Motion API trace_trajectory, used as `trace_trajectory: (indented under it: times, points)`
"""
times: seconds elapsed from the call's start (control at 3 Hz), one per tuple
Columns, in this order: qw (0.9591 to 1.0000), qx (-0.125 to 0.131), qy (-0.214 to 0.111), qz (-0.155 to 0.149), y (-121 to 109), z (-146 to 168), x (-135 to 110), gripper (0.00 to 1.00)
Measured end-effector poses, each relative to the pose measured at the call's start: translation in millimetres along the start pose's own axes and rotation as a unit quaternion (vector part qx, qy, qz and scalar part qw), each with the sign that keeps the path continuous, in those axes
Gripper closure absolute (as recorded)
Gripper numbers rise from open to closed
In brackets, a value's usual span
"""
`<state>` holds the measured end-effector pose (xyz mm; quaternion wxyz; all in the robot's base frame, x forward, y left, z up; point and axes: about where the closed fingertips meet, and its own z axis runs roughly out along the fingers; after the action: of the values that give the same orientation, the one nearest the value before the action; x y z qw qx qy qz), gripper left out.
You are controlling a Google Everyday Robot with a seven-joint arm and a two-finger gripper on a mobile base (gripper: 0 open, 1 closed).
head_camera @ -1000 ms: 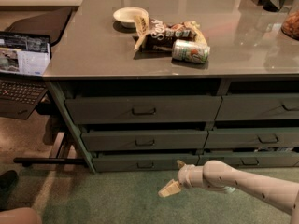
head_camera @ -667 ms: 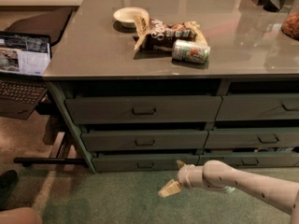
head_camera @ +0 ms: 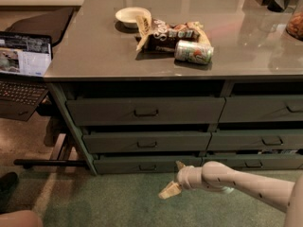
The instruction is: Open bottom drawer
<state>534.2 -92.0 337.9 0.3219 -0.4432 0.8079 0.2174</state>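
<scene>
The bottom drawer (head_camera: 142, 164) is the lowest, shallow grey-green front in the left column, with a small dark pull (head_camera: 147, 167) at its centre. It stands about flush with the drawers above it. My gripper (head_camera: 173, 178) is low over the green carpet, slightly in front of the right part of the drawer. It is open, with one fingertip (head_camera: 180, 164) near the drawer front and the other (head_camera: 167, 191) lower and nearer me. It holds nothing. My pale arm (head_camera: 246, 186) comes in from the right.
Two taller drawers (head_camera: 146, 111) stack above it, with a matching right column (head_camera: 260, 141). The countertop (head_camera: 94, 46) holds a white bowl (head_camera: 132, 16), a snack bag (head_camera: 168, 32) and a can (head_camera: 194, 52). An open laptop (head_camera: 23, 65) and a chair base (head_camera: 47, 162) stand at left.
</scene>
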Motion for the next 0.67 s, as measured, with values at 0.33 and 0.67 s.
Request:
trace_trajectory:
  times: [0.33, 0.67]
  points:
    - [0.9999, -0.004, 0.01, -0.005, -10.8, 19.8, 7.7, 0.0]
    - [0.9999, -0.004, 0.014, -0.003, -27.1, 42.0, 16.8, 0.0]
